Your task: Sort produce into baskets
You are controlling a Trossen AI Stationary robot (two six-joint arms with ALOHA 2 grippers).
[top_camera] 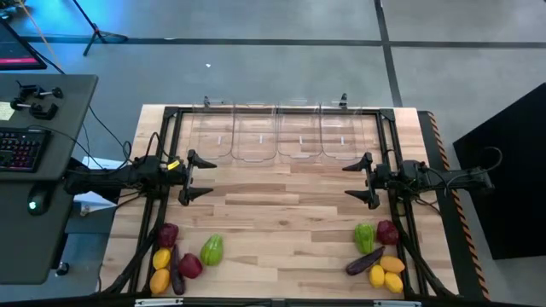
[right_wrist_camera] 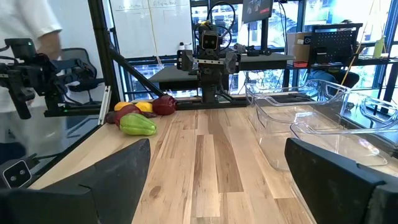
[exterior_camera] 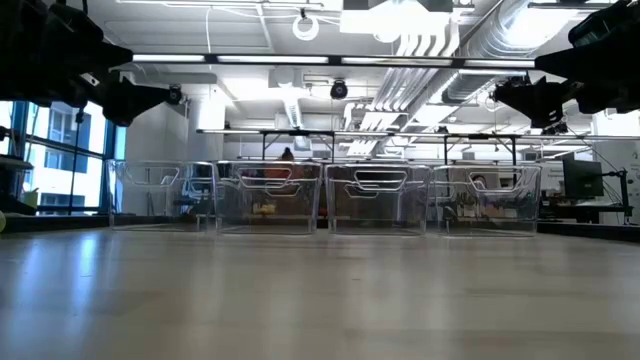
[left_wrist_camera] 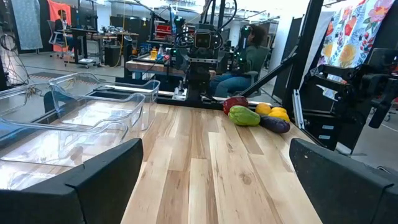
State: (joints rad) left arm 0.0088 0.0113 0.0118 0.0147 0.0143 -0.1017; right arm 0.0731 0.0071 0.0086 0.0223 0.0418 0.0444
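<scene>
Here both arms are hovering mid-table; the left end effector (top_camera: 198,177) and right end effector (top_camera: 358,180) are gaping wide, gripping nothing; baskets (top_camera: 277,135) are sitting unfilled

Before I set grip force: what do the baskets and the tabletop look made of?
The baskets look like clear, glossy hard plastic: the frame and table show through them. The tabletop looks like pale wood planks with a smooth finish: visible grain and seams.
</scene>
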